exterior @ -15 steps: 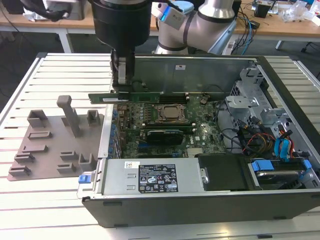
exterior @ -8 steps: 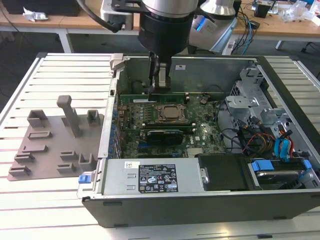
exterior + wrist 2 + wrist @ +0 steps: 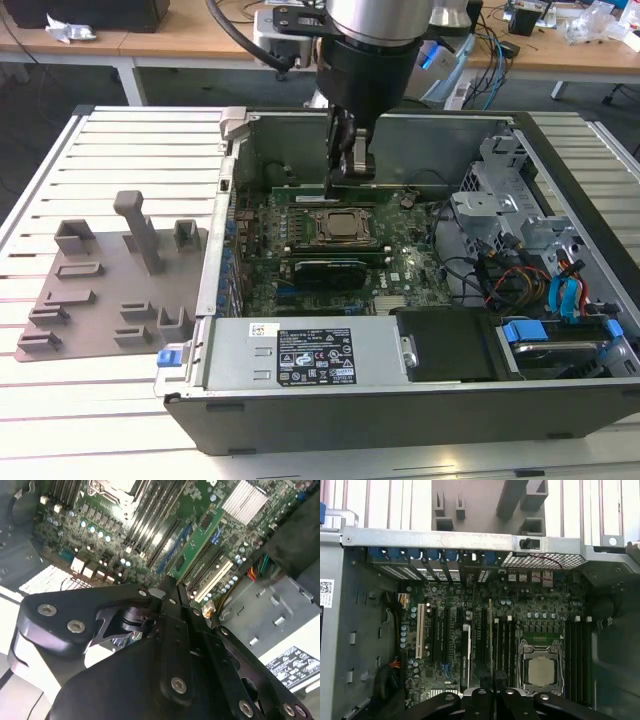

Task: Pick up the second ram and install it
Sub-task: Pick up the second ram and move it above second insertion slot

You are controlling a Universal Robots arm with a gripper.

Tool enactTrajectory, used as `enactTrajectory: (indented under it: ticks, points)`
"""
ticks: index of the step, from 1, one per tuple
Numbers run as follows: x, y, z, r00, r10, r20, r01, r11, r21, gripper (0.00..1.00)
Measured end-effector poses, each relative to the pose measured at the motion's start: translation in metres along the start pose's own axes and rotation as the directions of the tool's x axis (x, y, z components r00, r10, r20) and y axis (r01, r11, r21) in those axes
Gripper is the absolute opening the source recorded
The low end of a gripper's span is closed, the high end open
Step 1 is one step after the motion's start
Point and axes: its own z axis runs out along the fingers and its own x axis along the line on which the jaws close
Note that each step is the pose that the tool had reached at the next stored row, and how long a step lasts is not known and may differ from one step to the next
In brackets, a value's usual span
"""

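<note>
One open computer case (image 3: pixel 400 420), one slatted surface (image 3: pixel 130 140), and one grey fixture plate (image 3: pixel 105 290) bearing one tall post (image 3: pixel 137 225). In the case: one motherboard (image 3: pixel 400 270), one CPU socket (image 3: pixel 340 226), one white slot (image 3: pixel 420 631), one upright green card (image 3: pixel 197 542) and one second ram (image 3: pixel 490 630). One arm (image 3: pixel 370 50) with two fingers (image 3: pixel 359 160).

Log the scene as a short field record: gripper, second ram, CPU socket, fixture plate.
gripper: inside the open computer case, shut on the second ram
second ram: held level and on edge above the motherboard, not seated
CPU socket: uncovered, close to the held stick in both wrist views
fixture plate: beside the case, on the exterior view's left
</note>
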Motion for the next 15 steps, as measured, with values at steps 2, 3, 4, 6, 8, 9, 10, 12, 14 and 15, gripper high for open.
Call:
enactTrajectory:
  ticks: [2, 3, 4, 6, 8, 9, 10, 12, 14, 15]
  points:
    - [-0.0055, -0.006, 0.0032, 1.0, 0.0, 0.0, 0.0, 1.0, -0.0009, 0.13]
    - [-0.0078, -0.0082, 0.0042, 1.0, 0.0, -0.0001, 0.0, 1.0, -0.0013, 0.13]
    - [-0.0099, -0.01, 0.0051, 1.0, 0.0, 0.0, 0.0, 1.0, -0.0016, 0.13]
    - [-0.0159, -0.0148, 0.0083, 1.0, 0.0, -0.0001, 0.0, 1.0, -0.0021, 0.13]
    - [-0.0185, -0.0242, 0.0098, 1.0, 0.0, 0.0001, 0.0, 1.0, -0.0032, 0.13]
    - [-0.0196, -0.0292, 0.01, 1.0, 0.0, 0.0, 0.0, 1.0, -0.0037, 0.13]
    - [-0.0196, -0.0305, 0.0099, 1.0, 0.0, 0.0001, 0.0, 1.0, -0.0038, 0.13]
    - [-0.0196, -0.0307, 0.0099, 1.0, 0.0, 0.0, 0.0, 1.0, -0.0038, 0.13]
    - [-0.0196, -0.0308, 0.0099, 1.0, 0.0, 0.0, 0.0, 1.0, -0.0038, 0.13]
    - [-0.0196, -0.031, 0.0099, 1.0, 0.0, 0.0, 0.0, 1.0, -0.0038, 0.13]
